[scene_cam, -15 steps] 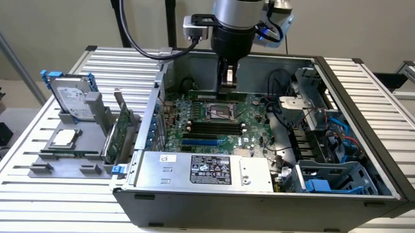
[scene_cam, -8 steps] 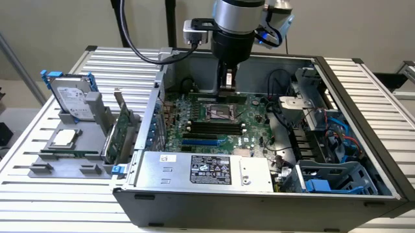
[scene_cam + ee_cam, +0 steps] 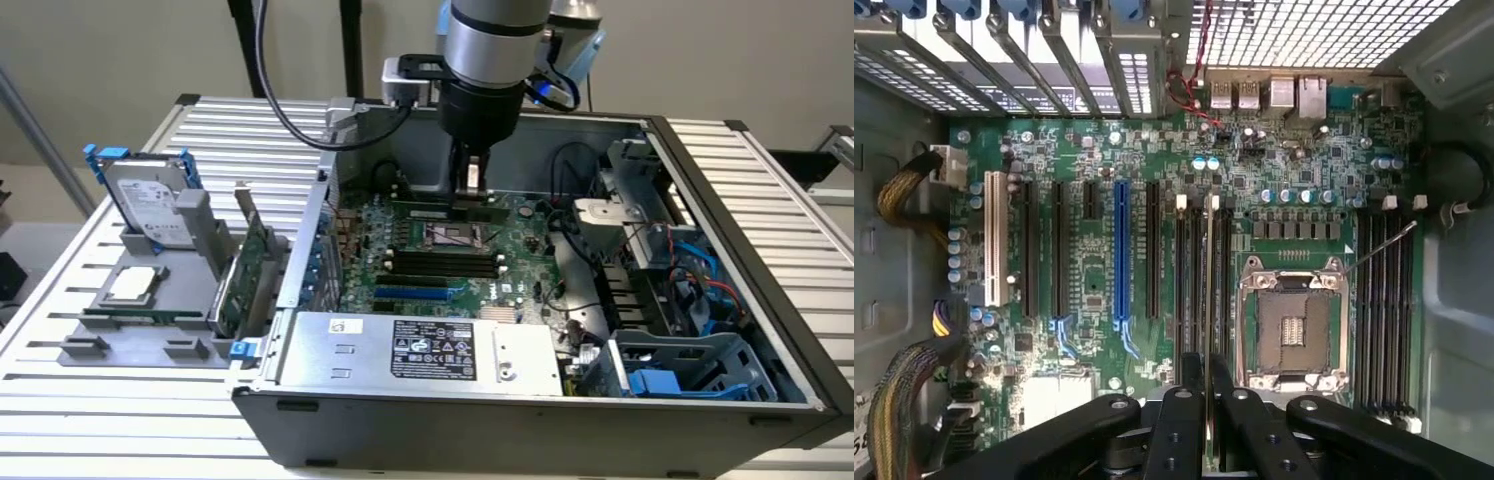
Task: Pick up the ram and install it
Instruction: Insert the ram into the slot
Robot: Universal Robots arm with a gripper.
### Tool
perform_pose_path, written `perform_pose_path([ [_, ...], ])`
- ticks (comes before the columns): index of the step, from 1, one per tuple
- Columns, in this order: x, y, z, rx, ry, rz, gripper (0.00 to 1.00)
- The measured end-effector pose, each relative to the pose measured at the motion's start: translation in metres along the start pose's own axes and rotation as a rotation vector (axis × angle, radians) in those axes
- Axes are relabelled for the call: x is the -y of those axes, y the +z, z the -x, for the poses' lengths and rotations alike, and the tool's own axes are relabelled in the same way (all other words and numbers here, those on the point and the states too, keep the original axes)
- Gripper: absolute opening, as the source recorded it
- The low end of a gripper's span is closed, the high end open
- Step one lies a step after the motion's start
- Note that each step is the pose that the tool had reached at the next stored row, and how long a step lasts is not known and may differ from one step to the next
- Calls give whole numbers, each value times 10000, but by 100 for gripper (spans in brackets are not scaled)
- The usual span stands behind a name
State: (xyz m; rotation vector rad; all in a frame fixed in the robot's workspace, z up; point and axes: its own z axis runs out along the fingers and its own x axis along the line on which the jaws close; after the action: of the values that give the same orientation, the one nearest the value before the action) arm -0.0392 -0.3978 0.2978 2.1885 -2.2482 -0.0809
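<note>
Exterior view: the gripper (image 3: 470, 196) hangs inside the computer case (image 3: 747, 300), low over the motherboard (image 3: 441, 262).

Wrist view: the jaws are closed on the ram (image 3: 1209, 300), held edge-on above the memory slots (image 3: 1199, 270). Misalignment could jam it against the slot latches; the processor socket (image 3: 1291, 325) sits just beside.

one ram (image 3: 443, 213), one hard drive (image 3: 144, 203) — one gripper (image 3: 470, 200)
</note>
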Motion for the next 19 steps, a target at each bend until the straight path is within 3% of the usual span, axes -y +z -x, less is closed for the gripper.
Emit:
perform_pose_path([
  [19, 15, 346, -14, 2, 20, -1, 0],
])
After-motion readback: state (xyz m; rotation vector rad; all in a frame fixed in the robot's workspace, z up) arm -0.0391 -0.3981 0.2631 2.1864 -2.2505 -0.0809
